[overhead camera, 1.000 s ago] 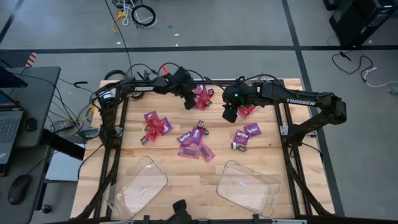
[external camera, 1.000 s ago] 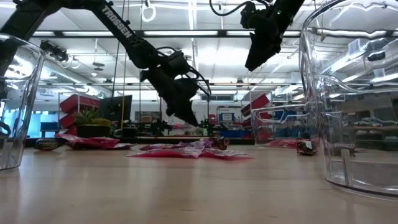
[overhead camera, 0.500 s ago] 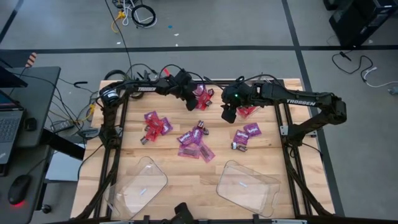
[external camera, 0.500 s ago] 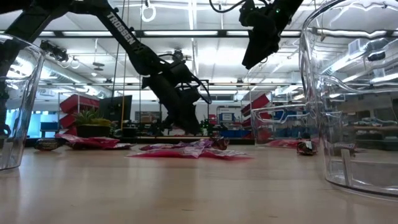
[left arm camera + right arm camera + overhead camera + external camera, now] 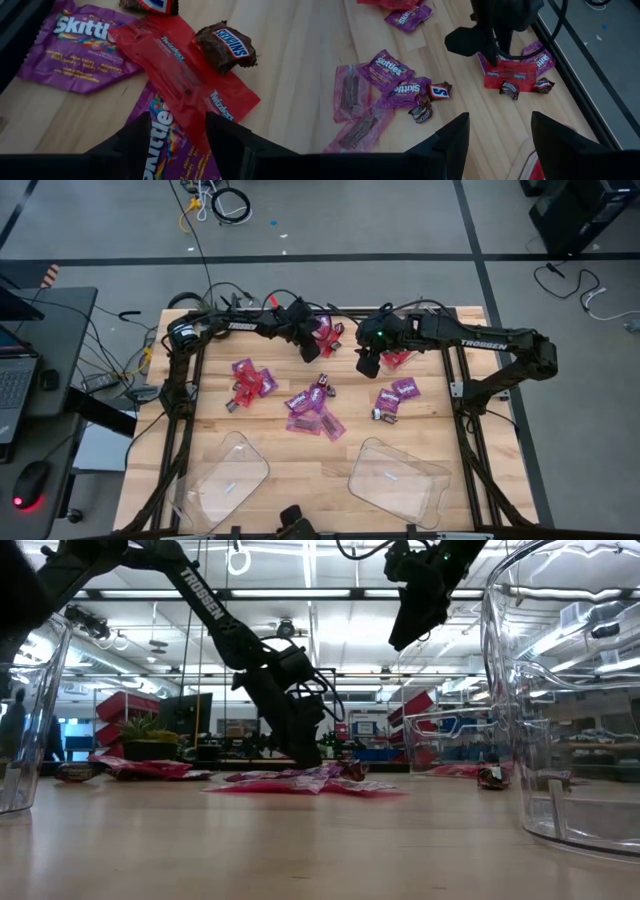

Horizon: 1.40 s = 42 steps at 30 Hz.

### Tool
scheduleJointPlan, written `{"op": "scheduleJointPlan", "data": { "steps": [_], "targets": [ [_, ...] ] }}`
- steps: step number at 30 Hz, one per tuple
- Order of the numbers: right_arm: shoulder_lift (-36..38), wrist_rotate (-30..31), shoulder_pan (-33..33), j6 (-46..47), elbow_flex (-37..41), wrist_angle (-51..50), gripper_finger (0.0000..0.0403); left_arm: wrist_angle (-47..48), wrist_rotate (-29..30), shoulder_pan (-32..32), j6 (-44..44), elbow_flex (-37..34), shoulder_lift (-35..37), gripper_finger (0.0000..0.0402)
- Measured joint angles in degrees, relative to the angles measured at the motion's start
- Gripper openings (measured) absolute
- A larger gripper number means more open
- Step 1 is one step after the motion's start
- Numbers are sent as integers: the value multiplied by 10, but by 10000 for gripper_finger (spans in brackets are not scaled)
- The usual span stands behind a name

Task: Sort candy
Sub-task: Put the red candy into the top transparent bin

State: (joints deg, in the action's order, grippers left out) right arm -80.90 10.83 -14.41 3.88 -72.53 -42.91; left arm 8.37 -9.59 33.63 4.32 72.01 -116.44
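Candy (image 5: pixel 312 408) lies in scattered clusters across the far half of the table (image 5: pixel 300 460): left claw (image 5: pixel 177 135), fingers parted and empty, low over a red Twizzlers packet (image 5: pixel 185 75) at the far edge; right claw (image 5: pixel 497 137), also parted and empty, raised just right of it.

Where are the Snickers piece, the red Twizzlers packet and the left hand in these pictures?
Snickers (image 5: pixel 226 46), left wrist view, middle of the brown wrapper.
Twizzlers packet (image 5: pixel 180 75), left wrist view, centre of the red film.
Left hand (image 5: pixel 178 137), left wrist view, midway between its fingertips.
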Motion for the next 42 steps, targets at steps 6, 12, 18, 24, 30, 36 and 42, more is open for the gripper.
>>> {"op": "scheduleJointPlan", "data": {
  "steps": [6,12,18,24,30,36,42],
  "targets": [
    [0,0,0,0,0,0,193,0,62,-10,75,0,-5,143],
    [0,0,0,-6,0,0,186,-5,102,-10,104,1,-6,13],
    [0,0,0,-6,0,-1,185,26,139,-6,138,-1,12,2],
    [0,0,0,-7,0,-2,182,54,144,-3,152,-2,50,1],
    [0,0,0,-12,0,0,182,56,143,-4,152,-2,102,1],
    [0,0,0,-16,0,4,182,55,102,-4,152,-2,171,0],
    [0,2,-7,-19,10,30,187,61,26,-12,153,-2,226,0]
  ]
}}
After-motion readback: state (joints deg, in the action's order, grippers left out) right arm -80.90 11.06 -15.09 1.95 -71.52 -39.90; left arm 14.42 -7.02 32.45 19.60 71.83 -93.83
